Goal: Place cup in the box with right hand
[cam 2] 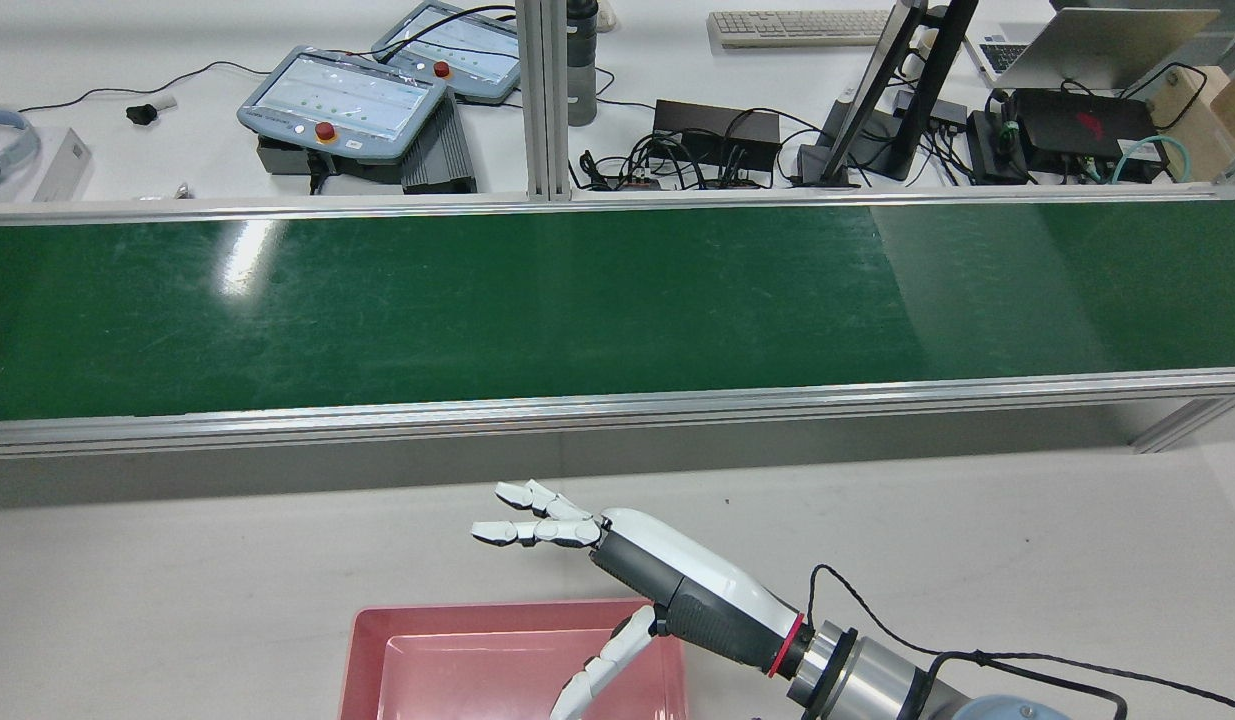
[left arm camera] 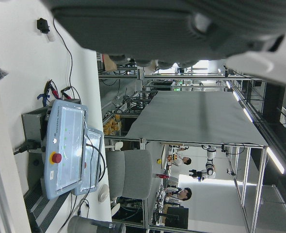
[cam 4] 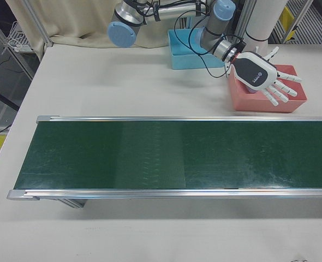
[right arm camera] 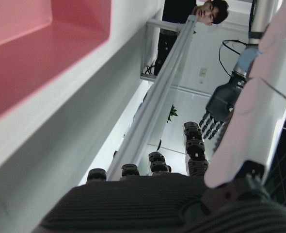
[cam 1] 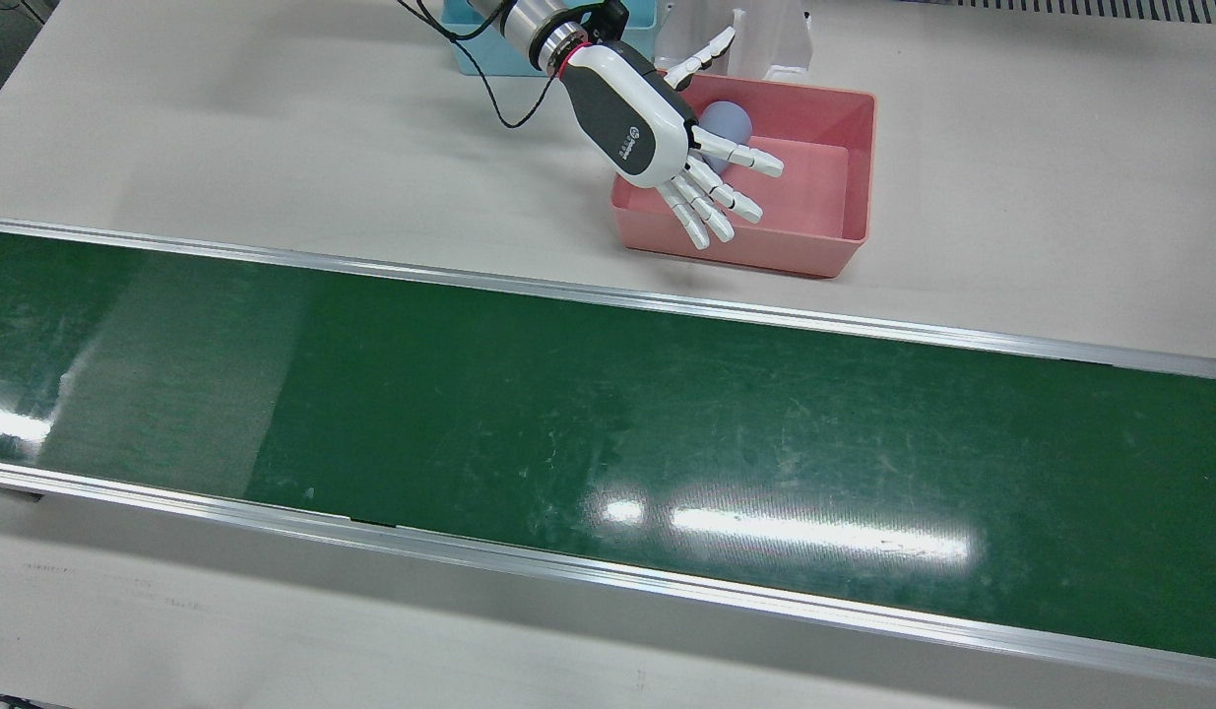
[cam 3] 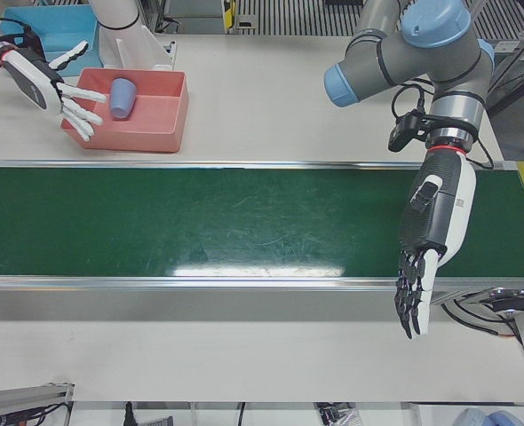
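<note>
A light blue cup (cam 1: 728,123) lies on its side inside the pink box (cam 1: 745,251), at the end nearest the arm; the left-front view shows the cup (cam 3: 122,97) clearly. My right hand (cam 1: 657,128) hovers over the box's near corner, open, fingers spread and holding nothing. In the rear view the right hand (cam 2: 667,580) reaches past the box (cam 2: 497,650) and the cup is hidden. My left hand (cam 3: 435,231) hangs over the conveyor's outer edge, fingers nearly level, open and empty.
A green conveyor belt (cam 1: 608,414) with metal rails runs across the table in front of the box. A blue bin (cam 1: 470,39) and a white pedestal (cam 1: 775,39) stand behind the box. Teach pendants (cam 2: 342,100) and cables lie beyond the belt.
</note>
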You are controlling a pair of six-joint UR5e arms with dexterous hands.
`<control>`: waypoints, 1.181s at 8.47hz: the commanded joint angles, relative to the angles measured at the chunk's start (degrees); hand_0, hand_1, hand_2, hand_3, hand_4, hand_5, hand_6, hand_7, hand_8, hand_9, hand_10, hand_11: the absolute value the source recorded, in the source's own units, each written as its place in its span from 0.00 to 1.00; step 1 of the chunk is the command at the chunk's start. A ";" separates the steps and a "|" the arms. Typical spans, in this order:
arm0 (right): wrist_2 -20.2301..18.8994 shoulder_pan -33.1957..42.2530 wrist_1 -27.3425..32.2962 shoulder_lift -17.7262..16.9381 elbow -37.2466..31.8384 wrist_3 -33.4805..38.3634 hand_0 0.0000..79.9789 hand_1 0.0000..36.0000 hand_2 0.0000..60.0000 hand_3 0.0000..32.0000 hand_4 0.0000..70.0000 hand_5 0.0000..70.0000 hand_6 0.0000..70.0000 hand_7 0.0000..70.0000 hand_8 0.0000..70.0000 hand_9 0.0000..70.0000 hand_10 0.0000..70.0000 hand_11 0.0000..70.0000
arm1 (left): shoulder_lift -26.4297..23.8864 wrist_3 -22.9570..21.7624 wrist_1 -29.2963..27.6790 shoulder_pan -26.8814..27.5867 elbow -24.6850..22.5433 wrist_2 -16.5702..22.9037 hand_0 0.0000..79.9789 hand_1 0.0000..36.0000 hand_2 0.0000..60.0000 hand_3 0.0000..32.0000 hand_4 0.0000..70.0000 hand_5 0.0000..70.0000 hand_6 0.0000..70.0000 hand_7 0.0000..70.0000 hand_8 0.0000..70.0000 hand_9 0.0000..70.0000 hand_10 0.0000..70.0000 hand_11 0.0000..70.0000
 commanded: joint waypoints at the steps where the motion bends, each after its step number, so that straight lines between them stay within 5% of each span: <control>1: 2.66 9.35 -0.03 -0.08 1.89 10.47 0.65 0.57 0.00 0.00 0.00 0.09 0.08 0.27 0.03 0.10 0.00 0.00 | 0.00 -0.07 0.03 0.02 0.01 0.00 0.00 0.00 0.00 0.00 0.00 0.00 0.00 0.00 0.00 0.00 0.00 0.00; 3: 2.93 18.12 -0.03 -0.34 1.63 15.41 0.68 0.63 0.02 0.00 0.00 0.11 0.15 0.59 0.17 0.34 0.03 0.07 | 0.00 0.02 0.03 0.02 0.01 0.00 0.00 0.00 0.00 0.00 0.00 0.00 0.00 0.00 0.00 0.00 0.00 0.00; 4: 2.84 23.48 -0.38 -2.34 0.84 17.78 0.67 0.61 0.04 0.00 0.00 0.13 0.21 0.81 0.31 0.56 0.11 0.19 | 0.00 0.02 0.03 0.02 0.01 0.00 0.00 0.00 0.00 0.00 0.00 0.00 0.00 0.00 0.00 0.00 0.00 0.00; 7: -1.61 39.65 -0.56 -6.14 -9.84 25.78 0.68 0.61 0.02 0.00 0.00 0.13 0.22 0.81 0.33 0.58 0.13 0.22 | 0.00 -0.07 -0.06 0.02 0.01 0.00 0.00 0.00 0.00 0.00 0.00 0.00 0.00 0.00 0.00 0.00 0.00 0.00; 9: -5.58 45.92 -0.47 -6.14 -15.92 25.98 0.68 0.61 0.05 0.00 0.00 0.15 0.26 0.97 0.43 0.73 0.19 0.31 | 0.00 0.02 0.03 0.02 -0.08 0.00 0.00 0.00 0.00 0.00 0.00 0.00 0.00 0.00 0.00 0.00 0.00 0.00; 10: -6.64 46.56 -0.47 -6.32 -16.82 26.07 0.68 0.62 0.06 0.00 0.00 0.15 0.26 0.98 0.43 0.73 0.19 0.31 | 0.00 0.02 0.03 -0.07 -0.08 0.00 0.00 0.00 0.00 0.00 0.00 0.00 0.00 0.00 0.00 0.00 0.00 0.00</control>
